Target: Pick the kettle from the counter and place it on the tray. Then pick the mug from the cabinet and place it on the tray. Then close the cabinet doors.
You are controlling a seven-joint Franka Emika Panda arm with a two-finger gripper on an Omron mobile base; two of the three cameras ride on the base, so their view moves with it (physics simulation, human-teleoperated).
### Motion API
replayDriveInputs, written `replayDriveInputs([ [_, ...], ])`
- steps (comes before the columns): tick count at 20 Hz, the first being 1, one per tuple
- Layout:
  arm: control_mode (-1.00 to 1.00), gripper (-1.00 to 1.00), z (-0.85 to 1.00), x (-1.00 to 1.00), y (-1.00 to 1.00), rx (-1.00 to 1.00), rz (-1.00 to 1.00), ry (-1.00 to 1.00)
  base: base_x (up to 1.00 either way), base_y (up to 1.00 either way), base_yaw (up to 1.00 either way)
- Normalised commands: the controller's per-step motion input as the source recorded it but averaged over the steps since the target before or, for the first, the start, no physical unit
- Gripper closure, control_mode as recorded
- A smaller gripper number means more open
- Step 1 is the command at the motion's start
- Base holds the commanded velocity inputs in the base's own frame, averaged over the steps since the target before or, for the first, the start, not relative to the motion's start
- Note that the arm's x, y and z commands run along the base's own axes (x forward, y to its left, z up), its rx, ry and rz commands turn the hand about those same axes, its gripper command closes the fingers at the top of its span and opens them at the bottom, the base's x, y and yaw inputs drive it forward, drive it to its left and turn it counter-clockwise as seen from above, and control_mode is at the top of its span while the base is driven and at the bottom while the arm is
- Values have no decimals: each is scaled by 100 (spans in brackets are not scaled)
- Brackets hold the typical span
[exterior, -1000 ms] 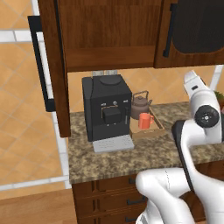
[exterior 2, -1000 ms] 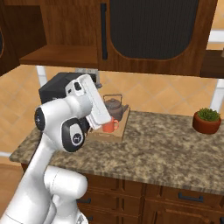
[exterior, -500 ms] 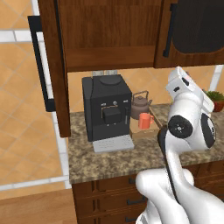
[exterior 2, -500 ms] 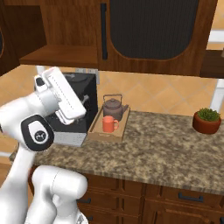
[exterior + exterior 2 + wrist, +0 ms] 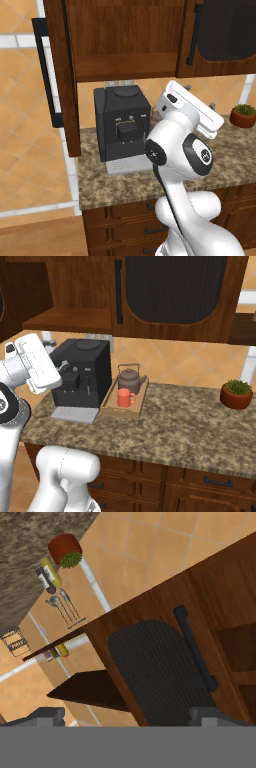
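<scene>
The light-wood tray (image 5: 108, 404) lies on the granite counter (image 5: 190, 421) next to the coffee machine. On it stand the brown-grey kettle (image 5: 131, 378) and, in front of it, the orange-red mug (image 5: 124, 398). My gripper (image 5: 127, 718) is open and holds nothing. It is raised left of the tray in the right base view and looks up at the cabinet. The cabinet's right door (image 5: 175, 291) is shut, its black bar handle (image 5: 195, 647) close ahead. The left door (image 5: 61, 75) stands open, showing the bare shelf (image 5: 70, 318).
A large black coffee machine (image 5: 82, 373) stands on the counter left of the tray, under the open cabinet. A potted plant (image 5: 236, 393) sits at the counter's far right. Utensils hang on the tiled wall (image 5: 62, 604). Dark drawers (image 5: 210, 481) run below the counter.
The arm has swung away from the tray toward the coffee machine side, and the hand has turned up toward the cabinet doors. Kettle and mug have stayed on the tray.
</scene>
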Motion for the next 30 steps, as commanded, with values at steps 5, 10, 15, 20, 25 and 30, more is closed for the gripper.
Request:
replayDriveInputs([
  [5,-100,-100,-8,-35,19,-29,-14,-11,0,0,0],
  [10,-100,-100,-15,-38,41,-18,-10,0,0,0,0],
  [15,-100,-100,-44,-3,25,-15,-4,2,0,0,0],
  [20,-100,-100,-19,-27,35,-8,-11,4,0,0,0],
  [25,-100,-100,0,-38,64,-8,-15,0,0,0,0],
  [30,-100,-100,0,4,67,-12,-9,15,0,0,0],
])
